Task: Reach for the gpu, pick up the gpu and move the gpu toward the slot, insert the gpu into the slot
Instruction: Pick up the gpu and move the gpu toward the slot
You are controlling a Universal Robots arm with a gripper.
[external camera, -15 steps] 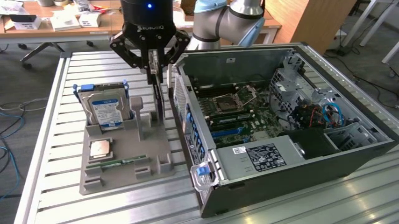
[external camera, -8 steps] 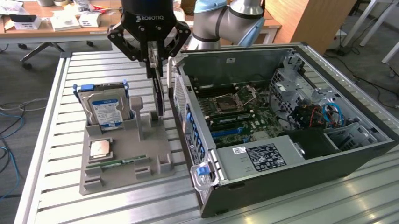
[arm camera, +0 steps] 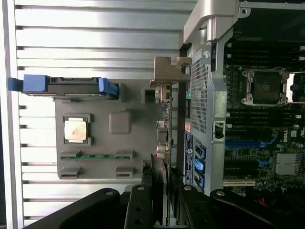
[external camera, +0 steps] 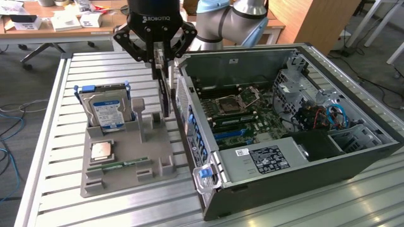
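Note:
The gpu (external camera: 165, 92) is a thin dark card hanging on edge, straight down from my gripper (external camera: 162, 61), which is shut on its upper part. Its lower end sits just over the grey holder (external camera: 154, 151), close beside the open case's near wall. In the wrist view the gpu (arm camera: 165, 129) is edge-on, with its silver bracket (arm camera: 169, 71) at the far end and my gripper (arm camera: 163, 186) clamped on either side of it. The slot (external camera: 232, 135) is a blue strip on the green motherboard inside the case, also seen as the slot (arm camera: 245, 142) in the wrist view.
The grey holder also carries a blue-labelled hard drive (external camera: 109, 106), a square processor (external camera: 101, 151) and a green memory stick (external camera: 120, 165). The open computer case (external camera: 353, 142) lies on the slatted metal table (external camera: 69, 94). Its rim (arm camera: 209, 28) stands right beside the card.

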